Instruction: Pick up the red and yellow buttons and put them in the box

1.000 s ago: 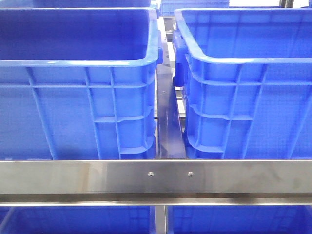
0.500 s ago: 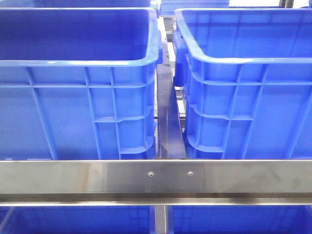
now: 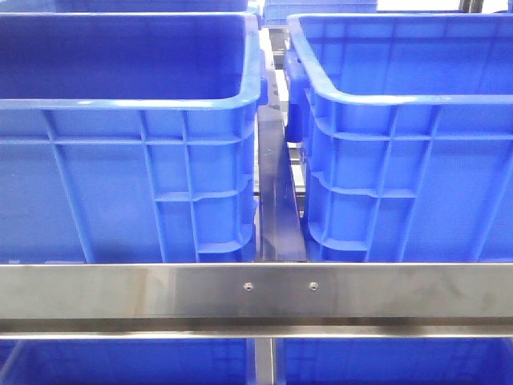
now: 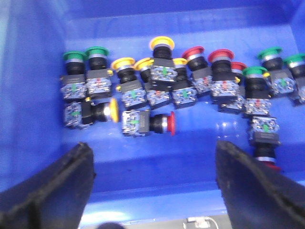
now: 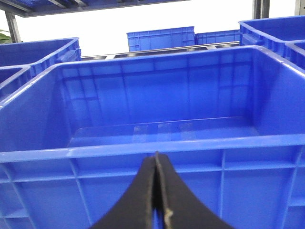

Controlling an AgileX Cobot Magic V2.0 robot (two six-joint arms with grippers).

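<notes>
The red and yellow buttons [image 4: 157,90] lie in a loose row on the floor of a blue bin [image 4: 33,71], seen from the left wrist, ahead of the left claw [image 4: 152,186], whose two dark fingers [image 4: 52,186] stand wide apart and hold nothing. Green-capped buttons [image 4: 74,57] sit at both ends of the row. One red button [image 4: 147,124] lies on its side nearest the open gap of the claw, with a yellow one [image 4: 90,112] on its side just beside it, further toward one finger.

The box [image 5: 152,143] that I take to be the target is the blue bin ahead of the right claw [image 5: 156,191]; no button shows in the part of its floor in view. That claw's fingers are pressed together with nothing between them.

The main risk, as I judge it, is the crowding. Most buttons touch or overlap, so a wide descent could catch two at once or clip a green one. The lying red button is the safest pick, yet its round cap could roll or slip if the fingers close across it rather than on the squarer body. The picture is slightly blurred, so exact contact is uncertain.

In the front view, the two blue bins and the steel rail [image 3: 256,293] look the same as a second ago; neither arm shows there.
</notes>
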